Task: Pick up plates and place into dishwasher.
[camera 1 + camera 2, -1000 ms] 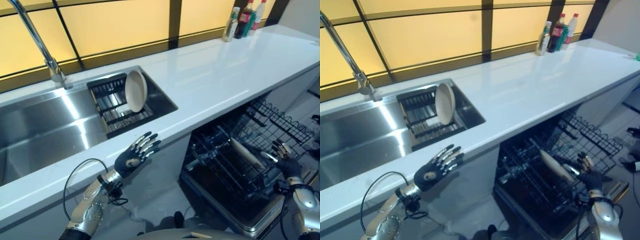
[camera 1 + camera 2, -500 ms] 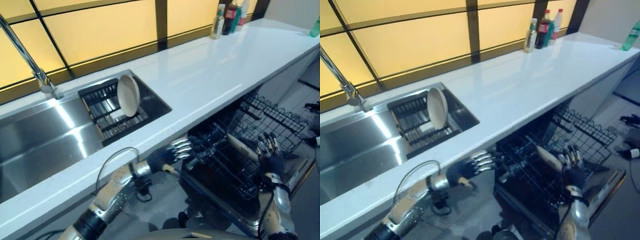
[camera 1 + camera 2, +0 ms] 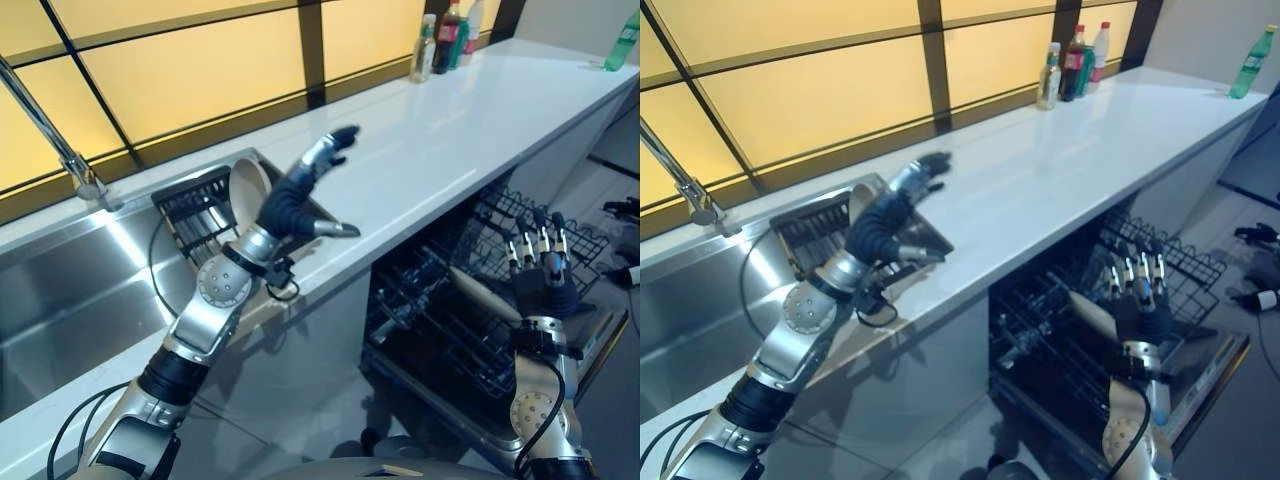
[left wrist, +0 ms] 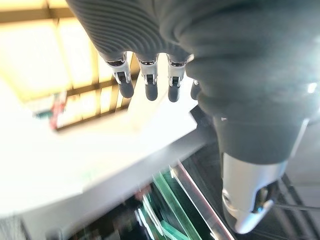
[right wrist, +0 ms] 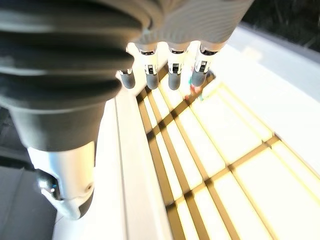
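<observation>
We had our left hand [image 3: 296, 200], fingers straight and empty, raised over the white tabletop [image 3: 440, 130] toward the round cream plate [image 3: 243, 183] standing on edge in the black sink rack [image 3: 195, 215] at ten o'clock. Next came the grasp, we judged. Right hand [image 3: 541, 270], released, hovered over the black wire dishwasher rack [image 3: 430, 320], where another cream plate [image 3: 482, 295] leaned.

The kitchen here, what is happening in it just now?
A robot is loading plates into the dishwasher. One plate stands in its pulled-out rack. Another plate is on edge in the sink rack. The left hand is raised over the counter near that plate, empty, fingers straight. The right hand is open above the dishwasher rack.
</observation>
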You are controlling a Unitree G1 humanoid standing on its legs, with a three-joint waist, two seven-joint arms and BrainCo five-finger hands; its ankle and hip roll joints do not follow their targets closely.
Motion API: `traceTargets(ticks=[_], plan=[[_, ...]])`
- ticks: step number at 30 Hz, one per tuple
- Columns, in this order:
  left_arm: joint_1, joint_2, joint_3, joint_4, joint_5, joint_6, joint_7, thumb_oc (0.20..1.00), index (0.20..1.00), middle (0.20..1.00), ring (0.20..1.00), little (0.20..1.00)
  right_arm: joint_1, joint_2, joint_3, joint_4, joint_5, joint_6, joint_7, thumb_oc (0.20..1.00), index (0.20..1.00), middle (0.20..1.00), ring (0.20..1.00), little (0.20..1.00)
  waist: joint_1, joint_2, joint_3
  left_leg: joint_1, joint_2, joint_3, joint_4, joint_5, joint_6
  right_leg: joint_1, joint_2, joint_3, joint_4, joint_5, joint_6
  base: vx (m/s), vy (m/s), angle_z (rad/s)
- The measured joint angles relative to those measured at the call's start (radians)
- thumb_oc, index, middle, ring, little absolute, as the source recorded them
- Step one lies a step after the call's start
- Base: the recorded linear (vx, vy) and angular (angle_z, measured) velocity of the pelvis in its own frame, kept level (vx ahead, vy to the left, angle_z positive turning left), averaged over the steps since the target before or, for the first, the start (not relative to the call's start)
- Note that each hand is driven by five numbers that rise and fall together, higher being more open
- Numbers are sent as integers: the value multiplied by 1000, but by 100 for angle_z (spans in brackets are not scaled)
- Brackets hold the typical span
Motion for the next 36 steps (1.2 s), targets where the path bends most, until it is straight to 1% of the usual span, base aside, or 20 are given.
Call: traceTargets(ticks=[3,5,9,12,14,16,17,19,22,24,28,31,32,33,35,36], plan=[[-1,85,27,6,106,-22,77,1000,1000,1000,1000,1000,0,-11,35,-5,-7,35,20,1000,1000,1000,1000,1000,1,-1,-3,14,-1,-1,-6,8,-5,4,0,-3,0,0,0,0,0,0],[-1,132,40,19,192,-48,145,1000,1000,1000,1000,1000,1,-26,68,-4,-8,56,35,1000,1000,1000,1000,1000,3,-1,-3,15,-1,-2,-10,5,0,11,-2,-5,-2,0,0,13,14,5],[-2,227,57,81,352,-84,270,1000,1000,1000,1000,1000,0,-45,104,-3,-14,72,35,1000,1000,1000,1000,1000,13,5,-18,17,-1,-10,-17,6,1,16,-5,-18,-3,-9,2,14,21,7],[-17,327,57,139,479,-87,321,1000,1000,1000,1000,1000,-3,-77,113,-1,-24,74,32,1000,1000,1000,1000,1000,30,9,-21,20,-2,-16,-13,11,-4,17,-6,-28,-3,-8,1,6,24,7],[-46,411,34,199,528,-85,334,1000,1000,1000,1000,1000,-5,-98,122,1,-44,74,31,1000,1000,1000,1000,1000,32,9,-21,20,-2,-21,-13,12,-4,20,-7,-29,-3,-6,-3,13,23,9],[-102,505,-28,269,570,-75,339,1000,1000,1000,1000,1000,-13,-116,131,6,-52,74,30,1000,1000,1000,1000,1000,33,9,-22,21,-2,-26,-13,13,-4,22,-8,-30,-3,-6,-3,10,18,7],[-120,537,-47,289,587,-67,338,1000,1000,1000,1000,1000,-17,-118,129,7,-52,74,30,1000,1000,1000,1000,1000,33,9,-22,22,-3,-26,-13,13,-4,24,-8,-30,-4,-6,-3,16,21,3],[-199,619,-143,345,636,-64,341,1000,1000,1000,1000,1000,-23,-130,131,10,-52,74,30,1000,1000,1000,1000,1000,31,9,-22,31,-2,-26,-13,13,-4,33,-8,-30,-6,-6,-3,0,0,0],[-314,708,-258,364,678,-47,339,1000,1000,1000,1000,1000,-25,-143,128,30,-51,74,35,1000,1000,1000,1000,1000,27,11,-23,33,-2,-20,-13,13,-5,32,-8,-28,-6,-9,2,54,-7,-5],[-395,737,-318,366,697,-31,340,1000,1000,1000,1000,1000,-20,-153,126,49,-50,75,36,1000,1000,1000,1000,1000,27,13,-23,34,-2,-16,-14,12,-5,32,-7,-25,-5,-9,2,57,-32,-6],[-491,748,-379,379,754,-4,342,1000,1000,1000,1000,1000,-18,-161,124,63,-47,77,61,1000,1000,1000,1000,1000,23,14,-24,34,-1,-2,-14,12,-6,23,-3,-11,-1,-9,2,61,-42,-10],[-501,753,-408,412,761,9,342,1000,1000,1000,1000,1000,-15,-162,124,64,-39,83,75,1000,1000,1000,1000,1000,-1,14,-24,32,-2,3,-13,10,-8,16,0,-2,6,-9,2,71,-42,-9],[-501,753,-410,424,771,12,341,1000,1000,1000,1000,1000,-14,-164,123,64,-37,85,76,1000,1000,1000,1000,1000,-1,14,-24,33,-2,5,-13,10,-7,15,1,1,6,-9,2,40,-19,-8],[-502,753,-410,438,771,14,337,1000,1000,1000,1000,1000,-11,-172,120,64,-31,92,79,1000,1000,1000,1000,1000,-12,14,-24,34,-2,11,-13,9,-8,12,3,6,7,-9,2,53,-22,-13],[-503,753,-414,463,771,15,308,1000,1000,1000,1000,1000,2,-194,118,64,-15,107,92,1000,1000,1000,1000,1000,-24,14,-24,35,0,21,-13,8,-10,10,5,15,9,-9,2,46,-14,-13],[-512,753,-432,481,770,19,290,1000,1000,1000,1000,1000,2,-201,116,64,-11,117,96,1000,1000,1000,1000,1000,-26,14,-24,36,0,26,-13,7,-10,7,7,21,11,-9,2,49,-19,-14]])
